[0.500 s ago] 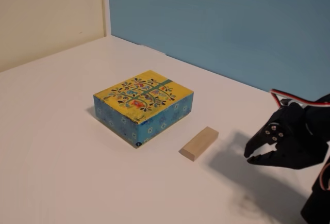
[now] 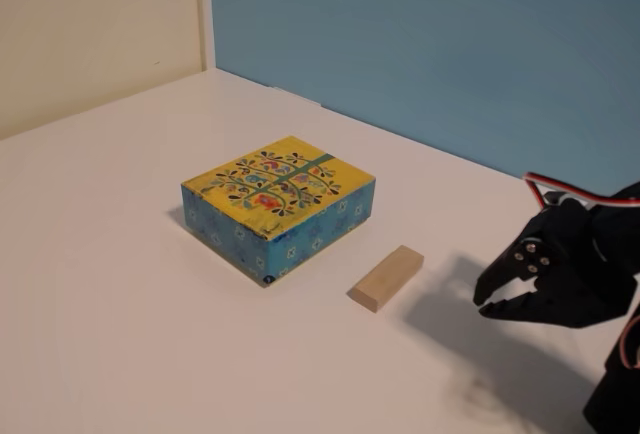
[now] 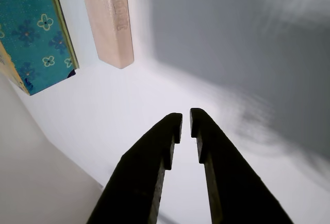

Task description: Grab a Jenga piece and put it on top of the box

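Note:
The pale wooden Jenga piece point(image 2: 386, 278) lies flat on the white table, just right of the box point(image 2: 278, 204), which has a yellow floral top and blue patterned sides. My black gripper point(image 2: 484, 305) hovers low to the right of the piece, about a block's length away and pointing toward it. Its fingers are shut with only a thin slit between them and hold nothing. In the wrist view the gripper point(image 3: 185, 118) points at bare table, with the Jenga piece point(image 3: 108, 17) ahead at the upper left and the box's blue side point(image 3: 31, 33) at the left edge.
The white table point(image 2: 120, 284) ends at a blue back wall point(image 2: 430, 44) and a cream wall point(image 2: 90, 24) on the left. Red and white cables point(image 2: 560, 190) run over the arm at the right edge.

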